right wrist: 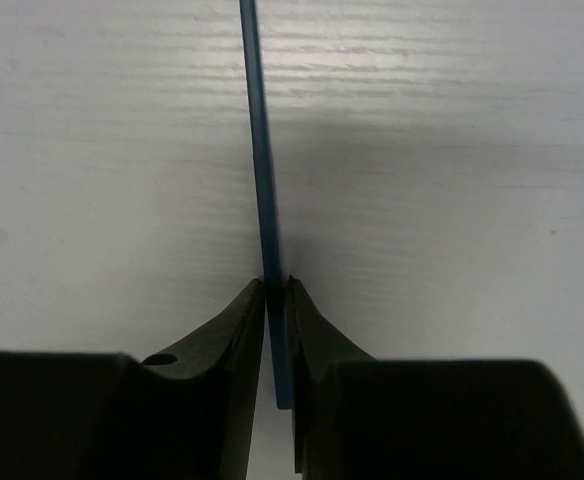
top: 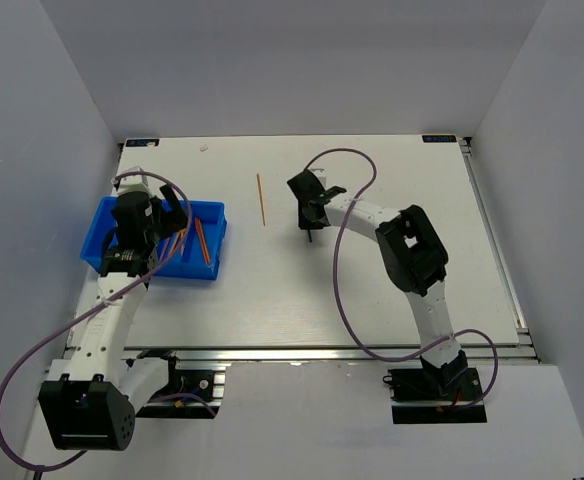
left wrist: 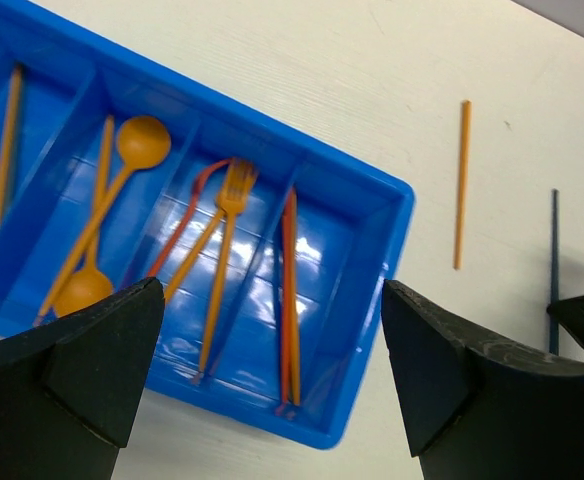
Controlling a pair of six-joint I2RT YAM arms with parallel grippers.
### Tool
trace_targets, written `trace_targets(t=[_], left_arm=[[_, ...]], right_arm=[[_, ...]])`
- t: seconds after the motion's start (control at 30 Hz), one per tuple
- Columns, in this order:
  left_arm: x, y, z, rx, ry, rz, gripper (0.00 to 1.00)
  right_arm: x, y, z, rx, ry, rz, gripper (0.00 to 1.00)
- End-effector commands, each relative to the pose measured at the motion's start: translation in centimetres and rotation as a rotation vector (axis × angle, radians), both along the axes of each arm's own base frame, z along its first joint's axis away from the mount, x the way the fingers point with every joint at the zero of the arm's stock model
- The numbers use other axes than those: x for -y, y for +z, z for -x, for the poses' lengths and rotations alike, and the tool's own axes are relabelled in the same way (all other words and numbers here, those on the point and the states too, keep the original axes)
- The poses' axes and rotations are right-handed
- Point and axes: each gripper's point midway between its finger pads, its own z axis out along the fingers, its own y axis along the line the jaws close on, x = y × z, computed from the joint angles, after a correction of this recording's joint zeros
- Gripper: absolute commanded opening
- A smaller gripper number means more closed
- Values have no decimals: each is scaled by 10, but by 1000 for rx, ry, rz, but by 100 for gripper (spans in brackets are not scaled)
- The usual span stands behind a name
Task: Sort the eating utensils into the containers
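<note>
Sorting status: mostly complete, judged from the present layout.

1. Left gripper [left wrist: 272, 290]: fingers spread fully apart and holding nothing. The blue bin [left wrist: 396, 225] lies below and between them.
2. Bin contents, left wrist view:
   - Binned orange stick [left wrist: 5, 140], in the compartment outboard of the finger on the left of that view.
   - Two orange spoons [left wrist: 122, 165], in the next compartment.
   - One orange fork [left wrist: 230, 195] with other slim orange and red pieces, in the compartment between the fingertips.
   - Straight red and orange pieces [left wrist: 290, 300], in the compartment nearest the other finger.
3. Two utensils are outside the bin.
   - The loose orange stick [left wrist: 461, 185] lies on the table [top: 372, 290], beyond the left gripper's fingertips and clear of the bin wall. Neither gripper touches it.
   - The dark blue stick [right wrist: 257, 130] is pinched by the right gripper [right wrist: 277, 290], with one fingertip pressed against each side near one end. The rest of the stick extends straight out past the tips. It has not left the surface.
4. Work outstanding, as a judgement:
   - Carry the dark blue stick to a compartment.
   - Collect the loose orange stick.
</note>
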Motion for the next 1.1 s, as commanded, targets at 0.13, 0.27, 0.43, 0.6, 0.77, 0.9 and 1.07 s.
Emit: trace_targets(t=[0.13,0.27,0.43,0.6,0.77,0.9,1.07], left_arm=[[38,-4,11,-1,-124,149,98],[57,4,16,24,-166,185,98],[100,1,22,42,-275,369,98],[170,36,36,221,-502,692,98],[195,39,42,231,-504,745,98],[213,26,46,200,-511,809,98],[250,19,60,156,-576,905,98]], right_arm=[[71,-86,110,-371,235,201,17],[72,-103,132,-437,313,165,0],[71,-82,124,-362,301,160,0],[17,19,126,-82,361,-285,0],[14,62,138,38,341,-452,0],[11,76,147,62,357,-519,0],[-12,132,161,178,470,-677,0]])
